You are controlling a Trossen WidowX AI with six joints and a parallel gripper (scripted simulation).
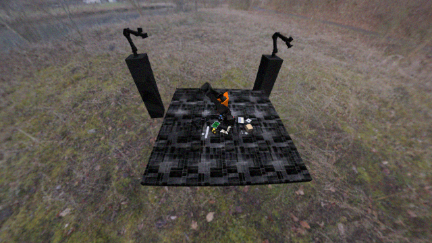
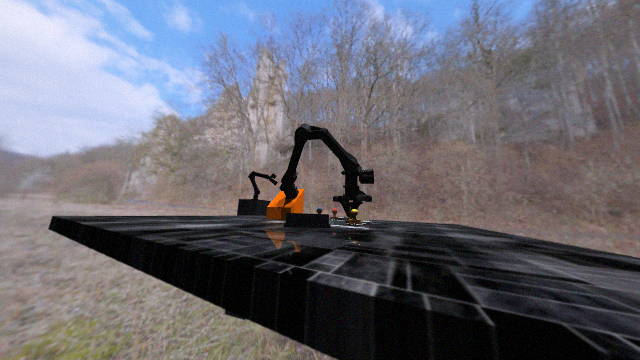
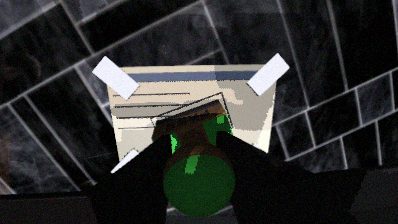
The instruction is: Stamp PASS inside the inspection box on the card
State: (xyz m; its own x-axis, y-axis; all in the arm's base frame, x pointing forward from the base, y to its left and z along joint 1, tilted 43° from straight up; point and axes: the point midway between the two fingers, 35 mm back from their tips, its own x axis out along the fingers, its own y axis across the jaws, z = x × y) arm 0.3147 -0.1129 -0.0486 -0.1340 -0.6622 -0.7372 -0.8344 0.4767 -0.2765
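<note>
Green-knobbed stamp (image 3: 199, 184) — in tool (image 3: 193, 141), over card (image 3: 145, 85)

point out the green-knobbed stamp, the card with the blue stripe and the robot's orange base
green-knobbed stamp (image 3: 199, 185): wrist view, its round knob
card with the blue stripe (image 3: 250, 112): wrist view, its shaded right part
orange base (image 1: 226, 100) (image 2: 278, 211): top and exterior views, its side

Rough, open ground (image 1: 84, 162) (image 2: 75, 300) surrounds a dark, block-patterned table (image 1: 219, 162) (image 2: 400, 300) (image 3: 160, 30), mixing dry grass, moss and a few fallen leaves (brown, mostly, at the near side). Bare trees (image 2: 350, 75) climb the far slope, with a pale rock spire (image 2: 267, 105) left of centre. Daylight comes from a blue sky (image 2: 170, 45), white cloud massed at the left.
</note>
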